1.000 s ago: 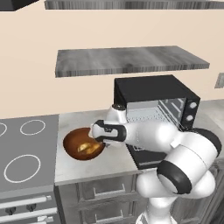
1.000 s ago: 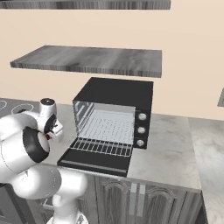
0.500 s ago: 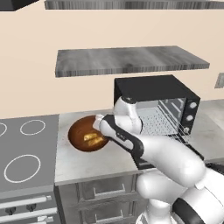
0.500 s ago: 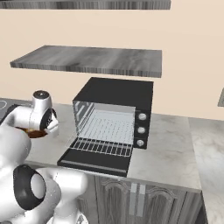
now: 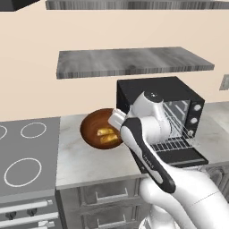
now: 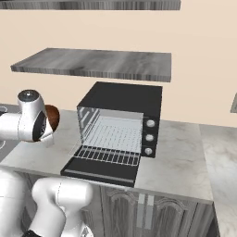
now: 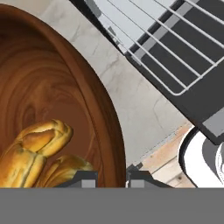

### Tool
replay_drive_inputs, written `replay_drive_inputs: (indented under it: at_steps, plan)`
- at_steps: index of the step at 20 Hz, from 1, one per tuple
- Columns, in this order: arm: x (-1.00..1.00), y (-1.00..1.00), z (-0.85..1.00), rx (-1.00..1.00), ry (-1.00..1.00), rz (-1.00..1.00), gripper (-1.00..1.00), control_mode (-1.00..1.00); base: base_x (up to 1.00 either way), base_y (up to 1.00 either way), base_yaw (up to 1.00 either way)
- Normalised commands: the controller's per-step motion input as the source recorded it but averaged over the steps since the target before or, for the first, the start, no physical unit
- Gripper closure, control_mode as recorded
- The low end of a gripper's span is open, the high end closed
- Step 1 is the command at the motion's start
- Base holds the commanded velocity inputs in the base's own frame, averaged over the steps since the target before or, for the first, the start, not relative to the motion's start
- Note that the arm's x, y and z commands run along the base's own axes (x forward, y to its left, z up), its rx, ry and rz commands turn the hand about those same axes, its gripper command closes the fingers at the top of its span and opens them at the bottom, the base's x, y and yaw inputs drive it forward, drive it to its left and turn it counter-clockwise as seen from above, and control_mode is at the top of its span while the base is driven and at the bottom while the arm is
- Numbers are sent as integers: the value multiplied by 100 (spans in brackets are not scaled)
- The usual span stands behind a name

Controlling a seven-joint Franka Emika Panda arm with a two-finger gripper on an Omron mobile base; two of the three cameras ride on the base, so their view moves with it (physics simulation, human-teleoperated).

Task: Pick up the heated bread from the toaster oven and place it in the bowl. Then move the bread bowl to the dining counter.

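Note:
The dark-brown wooden bowl hangs tilted just left of the black toaster oven, its rim pinched between my gripper's fingers. The golden bread lies inside it beside a second yellow-orange piece. In the hand view the bowl's rim runs down between the two tips of the gripper, with the bread at lower left. The oven's door is dropped open and its wire rack is bare. From the right, the bowl peeks out behind my wrist. The dining counter is out of view.
A stove top with rings lies left of the marbled worktop. A grey shelf hangs above the oven. Drawers sit below the worktop. More worktop stretches right of the oven.
The bowl, held by its rim, has risen and shifted right toward the oven. My arm has swung forward, its elbow now low in front.

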Motion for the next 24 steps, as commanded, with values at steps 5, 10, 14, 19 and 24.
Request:
replay_drive_inputs:
  at_steps: [5,10,14,19,24]
  plan:
    - [-55,-45,59,4,-2,-5,100,-100,0,0,0]
    - [0,-24,33,4,0,-1,100,-100,0,0,0]
    - [1,-18,15,6,0,-5,100,-100,0,0,0]
    - [-14,0,0,0,-3,0,100,-100,0,0,0]
    - [0,0,0,0,0,0,100,100,-83,-35,2]
